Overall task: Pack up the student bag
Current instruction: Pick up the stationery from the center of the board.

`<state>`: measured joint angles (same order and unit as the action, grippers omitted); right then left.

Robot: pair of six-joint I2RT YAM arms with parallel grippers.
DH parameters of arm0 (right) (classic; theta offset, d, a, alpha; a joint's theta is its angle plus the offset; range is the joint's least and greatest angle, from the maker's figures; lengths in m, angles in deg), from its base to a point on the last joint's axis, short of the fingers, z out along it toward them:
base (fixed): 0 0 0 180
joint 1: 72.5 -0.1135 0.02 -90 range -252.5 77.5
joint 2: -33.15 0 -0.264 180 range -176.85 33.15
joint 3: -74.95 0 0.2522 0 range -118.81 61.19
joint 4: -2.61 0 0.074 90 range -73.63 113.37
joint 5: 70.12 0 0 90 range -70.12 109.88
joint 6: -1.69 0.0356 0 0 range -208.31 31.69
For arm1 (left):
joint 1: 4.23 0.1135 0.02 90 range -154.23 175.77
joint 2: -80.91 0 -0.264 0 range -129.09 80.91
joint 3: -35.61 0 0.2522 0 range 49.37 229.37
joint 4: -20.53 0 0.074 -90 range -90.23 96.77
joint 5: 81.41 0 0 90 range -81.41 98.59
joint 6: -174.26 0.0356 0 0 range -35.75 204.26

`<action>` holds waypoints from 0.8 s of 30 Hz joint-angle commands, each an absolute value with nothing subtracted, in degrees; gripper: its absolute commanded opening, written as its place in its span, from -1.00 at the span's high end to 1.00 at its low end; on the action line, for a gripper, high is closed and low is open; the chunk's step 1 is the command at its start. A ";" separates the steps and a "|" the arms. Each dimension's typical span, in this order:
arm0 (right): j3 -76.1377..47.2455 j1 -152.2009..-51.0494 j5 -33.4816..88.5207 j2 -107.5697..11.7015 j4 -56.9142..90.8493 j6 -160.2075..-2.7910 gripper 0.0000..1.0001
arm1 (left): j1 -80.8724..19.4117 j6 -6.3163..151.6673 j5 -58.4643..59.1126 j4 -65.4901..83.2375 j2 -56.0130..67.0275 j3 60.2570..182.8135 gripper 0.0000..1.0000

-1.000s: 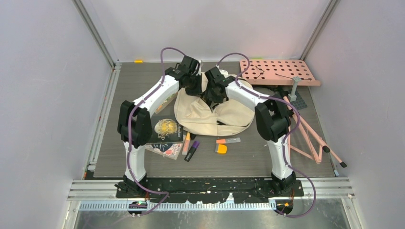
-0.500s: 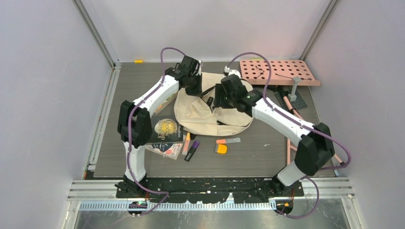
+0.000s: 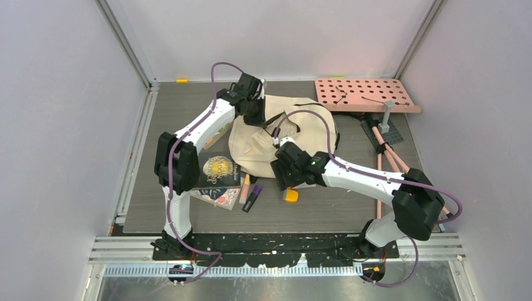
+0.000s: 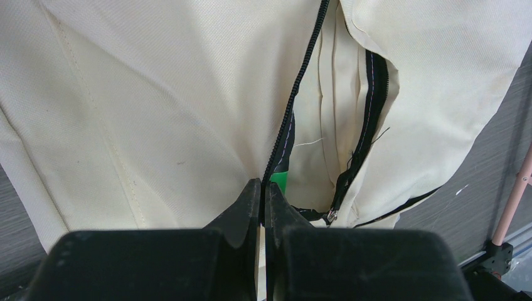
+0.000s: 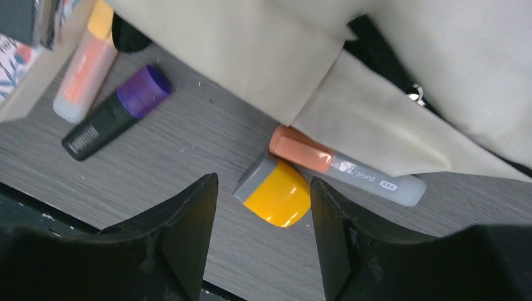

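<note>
The right gripper [image 5: 263,180] hangs low over the table [image 3: 326,207], its jaws wide apart with nothing between them; just beyond its fingertips lies a short yellow-and-grey block [image 5: 276,194], touching an orange-capped pen [image 5: 345,168] that is partly tucked under the bag's edge; to the left lie a purple-capped marker [image 5: 110,116] and an orange highlighter [image 5: 85,72], near the books [image 3: 216,175]; the student bag [image 3: 288,135] sprawls at mid-table, its zip gaping; at its far left side the left gripper [image 4: 263,194] is pinched tight on the zip edge; farthest right sits a pink perforated board [image 3: 364,94].
</note>
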<state>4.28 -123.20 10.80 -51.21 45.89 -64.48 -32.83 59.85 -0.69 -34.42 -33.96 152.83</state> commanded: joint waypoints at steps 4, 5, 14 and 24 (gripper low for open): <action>6.96 -125.44 10.74 -52.80 42.24 -68.22 -0.25 | -32.34 60.95 -1.72 -33.91 -31.23 153.06 1.00; 7.18 -125.77 10.91 -53.49 42.01 -68.55 -0.25 | -32.35 60.96 -1.74 -34.00 -31.23 153.08 1.00; 6.88 -126.46 12.15 -57.89 40.52 -72.85 -0.26 | -32.36 60.95 -2.06 -34.48 -31.84 153.76 1.00; 9.18 -127.73 13.83 -57.58 41.18 -72.27 -0.26 | -32.35 61.21 -1.71 -34.21 -31.31 152.65 1.00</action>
<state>8.00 -126.87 13.09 -58.51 41.69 -71.93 -32.83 60.66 -0.96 -34.40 -33.93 152.67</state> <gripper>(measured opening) 0.630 0.021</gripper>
